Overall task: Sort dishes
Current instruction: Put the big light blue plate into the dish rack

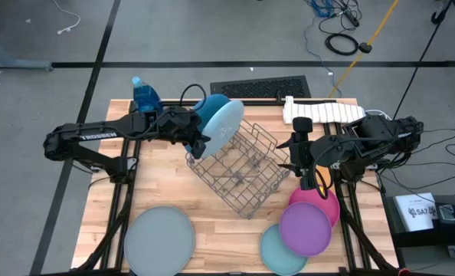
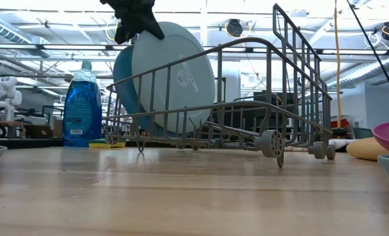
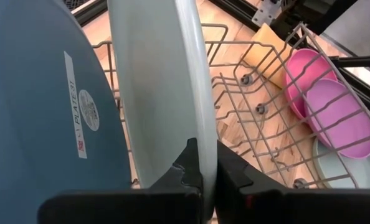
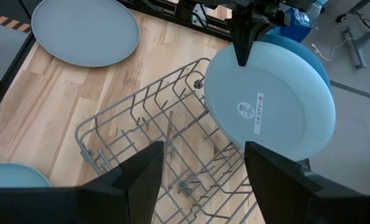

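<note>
Two plates (image 1: 218, 123) upright in rack (image 1: 243, 165)

High view looks straight down on the bench (image 1: 212, 211), low view level across it, both wrist views close, all sharing the wire rack (image 1: 239, 165).

left gripper (image 1: 205, 140) clamped, right gripper (image 1: 310, 182) spread
</note>
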`<state>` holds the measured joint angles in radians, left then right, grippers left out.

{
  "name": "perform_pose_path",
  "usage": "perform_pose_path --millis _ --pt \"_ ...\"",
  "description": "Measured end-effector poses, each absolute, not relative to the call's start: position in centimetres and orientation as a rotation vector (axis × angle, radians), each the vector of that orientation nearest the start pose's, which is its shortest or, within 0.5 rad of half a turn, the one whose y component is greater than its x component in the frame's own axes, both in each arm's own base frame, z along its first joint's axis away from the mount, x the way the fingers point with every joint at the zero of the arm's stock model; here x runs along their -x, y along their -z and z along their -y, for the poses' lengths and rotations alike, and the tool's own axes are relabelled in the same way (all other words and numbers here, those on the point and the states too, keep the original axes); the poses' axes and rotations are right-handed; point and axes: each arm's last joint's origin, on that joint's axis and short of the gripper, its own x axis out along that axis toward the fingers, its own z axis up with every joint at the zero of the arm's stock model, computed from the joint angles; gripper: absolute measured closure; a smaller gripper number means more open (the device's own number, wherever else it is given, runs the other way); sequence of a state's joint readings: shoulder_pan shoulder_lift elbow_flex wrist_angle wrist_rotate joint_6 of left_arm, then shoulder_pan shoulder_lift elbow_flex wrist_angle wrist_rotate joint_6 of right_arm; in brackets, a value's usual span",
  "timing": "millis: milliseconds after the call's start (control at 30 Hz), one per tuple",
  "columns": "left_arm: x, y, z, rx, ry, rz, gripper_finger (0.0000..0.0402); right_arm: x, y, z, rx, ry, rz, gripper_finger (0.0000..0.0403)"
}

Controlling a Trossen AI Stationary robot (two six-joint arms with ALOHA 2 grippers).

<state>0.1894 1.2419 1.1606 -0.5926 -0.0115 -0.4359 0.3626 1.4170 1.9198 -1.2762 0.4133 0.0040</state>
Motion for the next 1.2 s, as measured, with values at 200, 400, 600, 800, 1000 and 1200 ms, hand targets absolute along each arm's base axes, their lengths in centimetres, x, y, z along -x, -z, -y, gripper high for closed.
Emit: perform_pose_path --millis 200,400,600,800,1000,1200 --pt "-25.5 -33.3 -4.9 0.48 -0.34 -0.619 0.0368 -22.2 -46.9 -7.2 0.287 0.05 -0.716 0.0186" --pt "-25.5 -33.3 -4.9 0.478 -0.343 -0.616 0.0334 -22.2 -46.9 -7.2 0.287 0.051 -0.716 0.0186" --pt "-25.5 -33.3 -4.8 0.457 -0.332 -0.62 0.0323 -22.2 -46.9 -7.2 0.286 0.051 -0.716 0.0186" --pt "-25.5 -33.4 -4.8 0.451 -0.329 -0.615 0.0323 -22.1 -46.9 -7.2 0.29 0.051 -0.722 0.0186" --pt "-25.6 -34.2 -4.8 0.441 -0.321 -0.592 0.0323 -22.1 -46.9 -7.2 0.29 0.05 -0.722 0.0186" --pt "-25.6 -34.9 -4.7 0.423 -0.307 -0.571 0.0315 -22.1 -46.9 -7.2 0.29 0.051 -0.722 0.0186"
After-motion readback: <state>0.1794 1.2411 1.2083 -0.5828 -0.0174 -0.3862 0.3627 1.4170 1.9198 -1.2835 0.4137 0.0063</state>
